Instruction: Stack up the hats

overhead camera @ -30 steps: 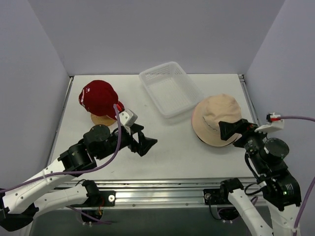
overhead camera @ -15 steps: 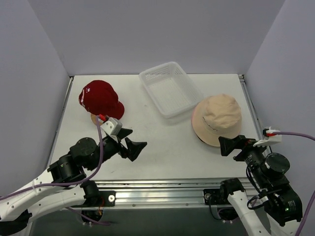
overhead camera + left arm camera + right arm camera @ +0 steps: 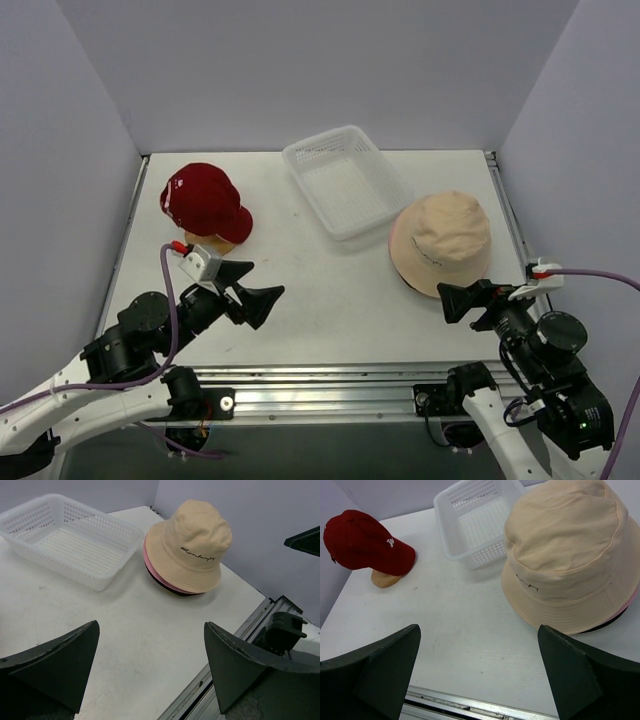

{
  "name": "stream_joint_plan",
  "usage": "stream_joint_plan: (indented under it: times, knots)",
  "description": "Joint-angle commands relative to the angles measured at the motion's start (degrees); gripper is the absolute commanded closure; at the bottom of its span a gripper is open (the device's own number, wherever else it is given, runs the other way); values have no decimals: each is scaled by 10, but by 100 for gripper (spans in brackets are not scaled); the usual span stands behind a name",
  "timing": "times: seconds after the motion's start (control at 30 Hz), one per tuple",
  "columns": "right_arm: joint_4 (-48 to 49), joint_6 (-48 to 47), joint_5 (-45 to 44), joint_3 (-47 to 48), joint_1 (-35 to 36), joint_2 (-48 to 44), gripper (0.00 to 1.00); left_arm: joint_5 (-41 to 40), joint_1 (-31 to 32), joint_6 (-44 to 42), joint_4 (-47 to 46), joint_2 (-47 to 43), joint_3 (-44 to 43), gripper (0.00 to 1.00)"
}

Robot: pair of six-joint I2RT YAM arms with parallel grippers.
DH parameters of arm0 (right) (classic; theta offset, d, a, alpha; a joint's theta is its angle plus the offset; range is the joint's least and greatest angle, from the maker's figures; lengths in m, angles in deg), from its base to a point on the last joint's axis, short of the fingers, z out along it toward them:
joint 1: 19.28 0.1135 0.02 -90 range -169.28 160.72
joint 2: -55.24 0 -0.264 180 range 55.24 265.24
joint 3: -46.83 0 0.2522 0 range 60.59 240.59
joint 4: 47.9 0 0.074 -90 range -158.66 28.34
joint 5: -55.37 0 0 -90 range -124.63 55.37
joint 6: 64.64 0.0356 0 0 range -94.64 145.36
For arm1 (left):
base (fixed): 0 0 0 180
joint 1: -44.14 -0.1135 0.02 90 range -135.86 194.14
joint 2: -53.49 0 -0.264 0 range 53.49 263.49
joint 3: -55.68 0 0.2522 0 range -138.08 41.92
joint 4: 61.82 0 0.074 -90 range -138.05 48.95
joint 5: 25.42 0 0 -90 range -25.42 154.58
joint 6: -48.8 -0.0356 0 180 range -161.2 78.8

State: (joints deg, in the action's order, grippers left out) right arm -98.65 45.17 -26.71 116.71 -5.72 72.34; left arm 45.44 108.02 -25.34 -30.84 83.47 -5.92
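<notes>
Tan bucket hat (image 3: 442, 243): on the right side of the bench (image 3: 340, 290), crown up, topmost of a pile.
Pink hat (image 3: 156, 570): directly under the tan one, only the edge of its brim showing.
Black hat (image 3: 172, 590): bottom of the pile, seen as a dark rim.
Red cap (image 3: 203, 201): far left, resting on a tan cap (image 3: 208, 243), well apart from the pile.
Basket (image 3: 320, 137): white mesh, far middle, between the cap and the pile.
Left end effector (image 3: 262, 283): spread wide, holding nothing, on the near side of the red cap.
Right end effector (image 3: 465, 305): spread wide, holding nothing, just beside the pile's near edge.
</notes>
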Motion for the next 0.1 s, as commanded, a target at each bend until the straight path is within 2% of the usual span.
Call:
stream_joint_plan:
  times: [0.0,0.07]
  knots:
    - [25,-7,6,-5,3,10,0,-15,6,-7,-7,-6,1,6]
    - [25,-7,3,-5,3,7,0,-19,7,-7,-5,-7,1,6]
